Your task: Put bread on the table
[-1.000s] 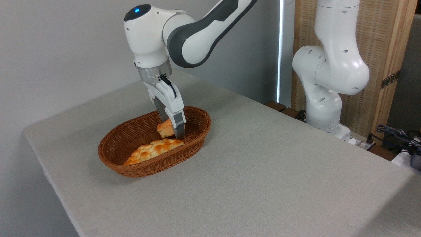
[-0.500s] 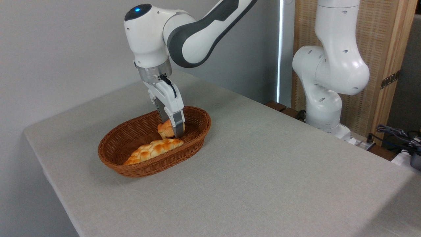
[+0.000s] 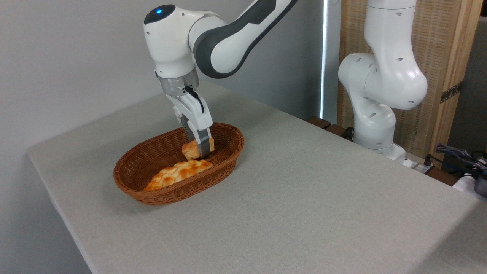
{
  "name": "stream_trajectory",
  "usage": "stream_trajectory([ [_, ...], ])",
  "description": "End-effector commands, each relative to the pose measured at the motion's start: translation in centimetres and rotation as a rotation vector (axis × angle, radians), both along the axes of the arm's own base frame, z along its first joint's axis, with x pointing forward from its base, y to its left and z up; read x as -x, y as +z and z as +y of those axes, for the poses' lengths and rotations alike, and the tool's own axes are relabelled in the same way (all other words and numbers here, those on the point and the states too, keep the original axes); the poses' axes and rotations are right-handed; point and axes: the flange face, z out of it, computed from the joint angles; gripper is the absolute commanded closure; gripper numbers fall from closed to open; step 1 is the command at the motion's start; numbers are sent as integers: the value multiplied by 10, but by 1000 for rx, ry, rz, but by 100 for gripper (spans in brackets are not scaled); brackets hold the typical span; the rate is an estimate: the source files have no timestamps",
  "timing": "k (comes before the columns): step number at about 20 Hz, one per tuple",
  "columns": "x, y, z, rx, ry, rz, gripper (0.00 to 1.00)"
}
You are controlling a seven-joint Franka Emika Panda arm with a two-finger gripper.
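Observation:
The bread, a small golden-orange bun, sits inside the brown wicker basket toward its far right end. My gripper reaches down into the basket from above. Its near finger presses against the bun's front and the other finger is hidden behind it, so the gripper is shut on the bun. The bun is still low inside the basket. The table is covered in grey-beige cloth and spreads out on all sides of the basket.
A longer flat loaf lies in the basket in front of the bun. The arm's white base stands at the table's far right edge. Cables lie beyond the right edge.
The near finger has moved in to the left against the bun, closing the grip. The hand has stayed at the same height; the basket and loaf have stayed put.

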Motion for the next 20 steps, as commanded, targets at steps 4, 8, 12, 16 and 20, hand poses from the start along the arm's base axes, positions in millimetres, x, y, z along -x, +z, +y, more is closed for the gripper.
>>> stream_trajectory([
  [4,-6,22,8,4,9,-8,51],
  [8,-31,57,28,-47,4,43,51],
  [12,-51,81,61,-27,68,-11,50],
  [16,-69,91,128,-4,80,-60,50],
  [20,-98,85,191,10,149,-190,48],
])
